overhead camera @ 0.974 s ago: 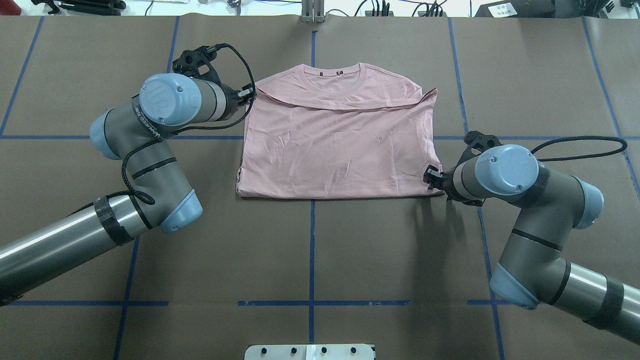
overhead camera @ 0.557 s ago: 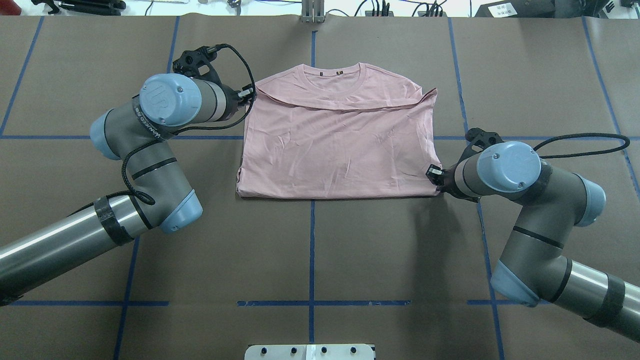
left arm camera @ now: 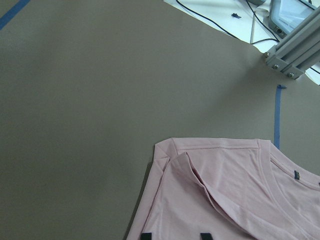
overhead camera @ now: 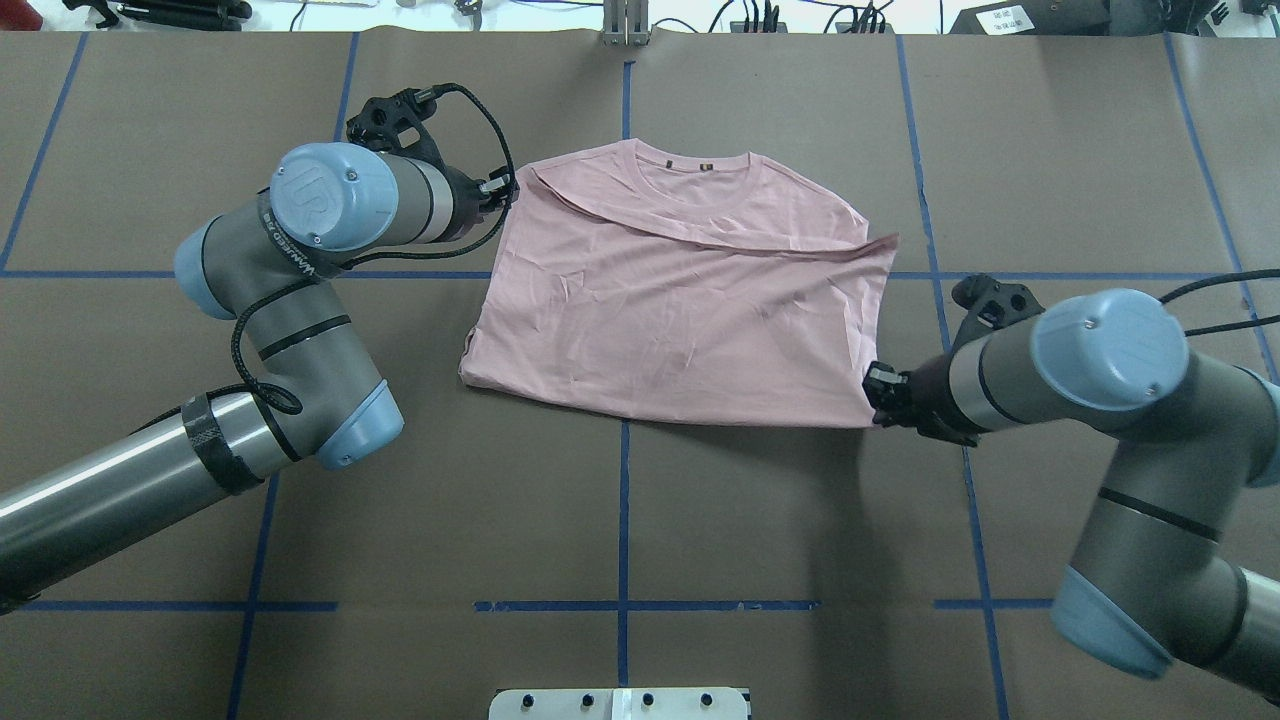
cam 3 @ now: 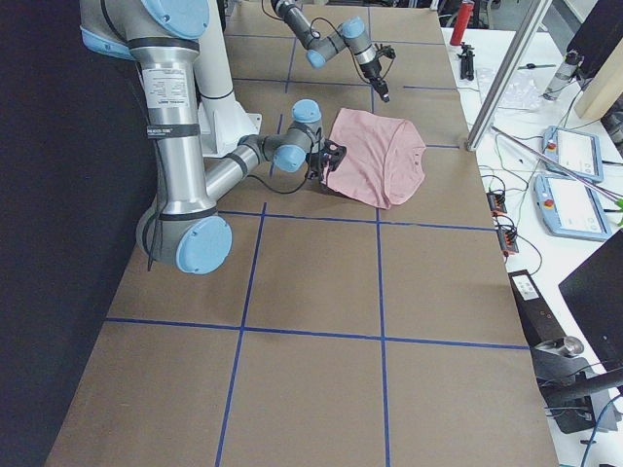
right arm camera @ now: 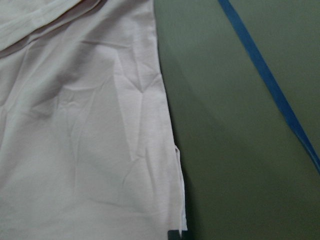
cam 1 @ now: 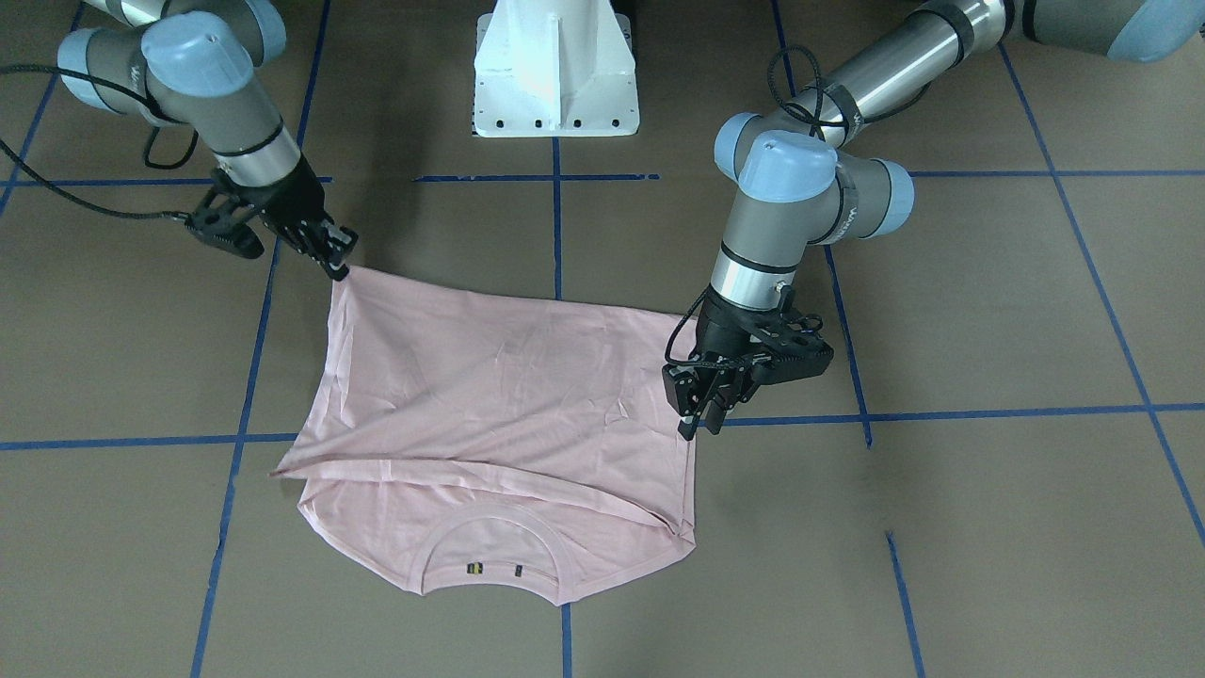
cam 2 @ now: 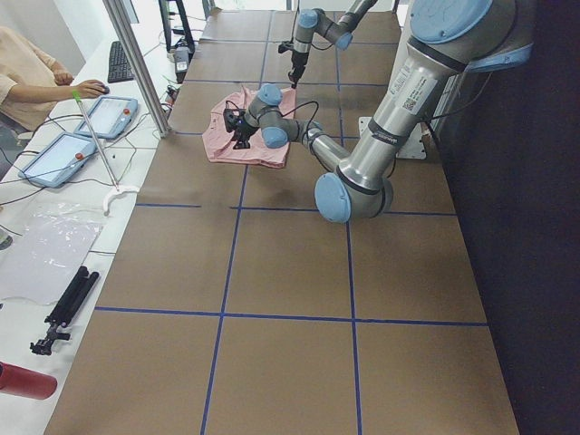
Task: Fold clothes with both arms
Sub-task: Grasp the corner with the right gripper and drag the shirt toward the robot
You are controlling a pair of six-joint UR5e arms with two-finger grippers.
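Observation:
The pale pink T-shirt (overhead camera: 680,300) lies folded on the brown table, collar (overhead camera: 695,160) at the far side, print hidden. It also shows in the front view (cam 1: 490,405). My right gripper (overhead camera: 872,395) is shut on the shirt's near-right corner and holds it a little above the table (cam 1: 337,268). The right wrist view shows the hem (right arm camera: 170,190) running into the fingertips. My left gripper (overhead camera: 508,193) is at the shirt's far-left edge (cam 1: 701,424). In the left wrist view its two fingertips (left arm camera: 145,235) stand apart over the cloth (left arm camera: 225,195).
The white pedestal base (cam 1: 555,71) stands at the robot's side of the table. Blue tape lines (overhead camera: 623,500) cross the brown surface. An aluminium post (overhead camera: 625,25) stands at the far edge. An operator (cam 2: 27,72) and tablets (cam 2: 109,113) are beyond it.
My right gripper has taken the near-right corner and pulled it nearer, lifting it. The shirt has skewed and slid right. The left arm has barely moved.

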